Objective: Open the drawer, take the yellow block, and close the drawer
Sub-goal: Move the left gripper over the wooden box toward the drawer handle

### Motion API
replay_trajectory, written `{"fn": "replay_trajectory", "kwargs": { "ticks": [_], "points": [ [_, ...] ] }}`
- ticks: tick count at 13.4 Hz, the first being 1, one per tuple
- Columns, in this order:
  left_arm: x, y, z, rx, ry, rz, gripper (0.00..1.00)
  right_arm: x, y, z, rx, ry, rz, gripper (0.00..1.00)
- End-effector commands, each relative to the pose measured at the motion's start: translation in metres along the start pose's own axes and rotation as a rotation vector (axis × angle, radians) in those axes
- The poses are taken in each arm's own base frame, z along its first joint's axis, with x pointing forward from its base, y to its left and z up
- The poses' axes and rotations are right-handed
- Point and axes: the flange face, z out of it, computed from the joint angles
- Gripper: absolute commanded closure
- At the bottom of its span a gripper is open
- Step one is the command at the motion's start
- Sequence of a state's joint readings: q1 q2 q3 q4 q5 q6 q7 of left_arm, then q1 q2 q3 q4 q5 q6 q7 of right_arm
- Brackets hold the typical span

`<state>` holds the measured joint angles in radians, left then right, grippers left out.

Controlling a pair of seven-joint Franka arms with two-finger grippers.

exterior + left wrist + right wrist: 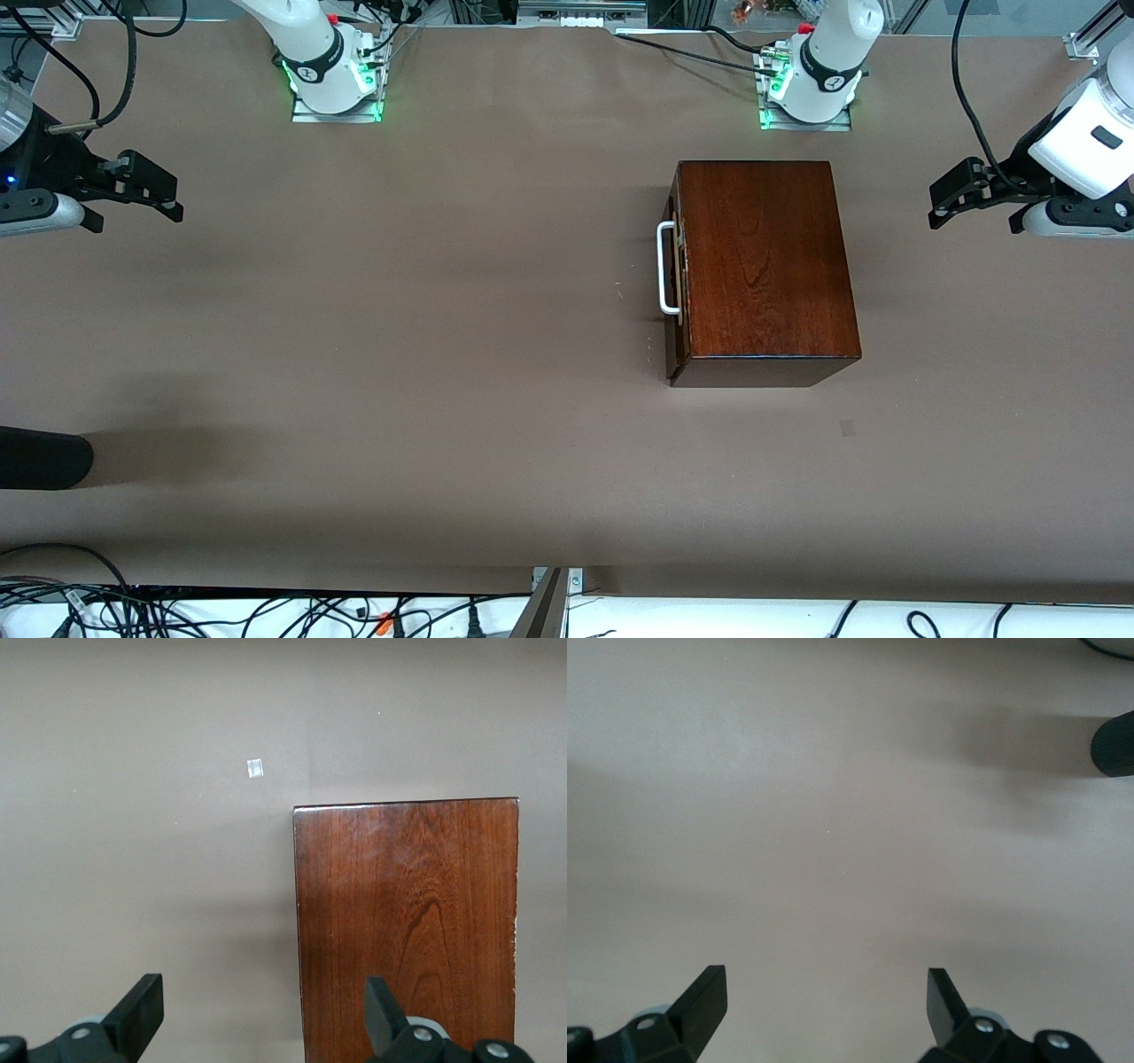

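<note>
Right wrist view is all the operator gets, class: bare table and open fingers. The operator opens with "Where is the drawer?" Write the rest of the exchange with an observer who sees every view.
Observer: It is in the wooden box, toward the left arm's end of the table.
Operator: My right gripper hangs open over bare table. Is the drawer open?
Observer: No, the drawer is shut; its white handle faces the right arm's end.
Operator: Where is the other arm?
Observer: The left gripper waits open over the table's left-arm end, beside the box.
</note>
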<state>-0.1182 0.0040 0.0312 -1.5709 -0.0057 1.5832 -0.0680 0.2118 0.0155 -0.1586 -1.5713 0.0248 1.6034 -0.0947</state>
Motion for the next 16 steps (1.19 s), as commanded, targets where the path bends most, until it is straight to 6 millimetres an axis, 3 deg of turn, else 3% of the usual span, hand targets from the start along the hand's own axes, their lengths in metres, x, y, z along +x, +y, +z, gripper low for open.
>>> {"fn": "replay_trajectory", "kwargs": {
  "ticks": [1, 4, 7, 9, 13, 15, 16],
  "points": [
    [-0.001, 0.003, -0.008, -0.023, 0.016, 0.002, 0.00, -0.005, 0.002, -0.007, 0.002, 0.000, 0.002, 0.00],
    [-0.003, 0.012, -0.011, -0.017, 0.009, 0.017, 0.00, -0.005, 0.002, -0.007, 0.002, 0.000, 0.002, 0.00],
    [-0.010, 0.047, -0.012, -0.012, 0.002, 0.078, 0.00, -0.005, 0.002, -0.007, 0.002, 0.000, 0.002, 0.00],
    [-0.012, 0.056, -0.012, -0.028, -0.008, 0.083, 0.00, -0.005, 0.002, -0.007, 0.002, 0.000, 0.002, 0.00],
    [-0.028, 0.127, -0.009, -0.033, -0.022, 0.000, 0.00, -0.005, 0.002, -0.007, 0.002, 0.000, 0.002, 0.00],
    [-0.032, 0.161, 0.003, -0.033, -0.041, -0.051, 0.00, -0.005, 0.002, -0.007, 0.002, 0.000, 0.002, 0.00],
    [-0.040, 0.188, 0.009, -0.029, -0.053, -0.048, 0.00, -0.005, 0.002, -0.007, 0.002, -0.001, 0.002, 0.00]
  ]
}}
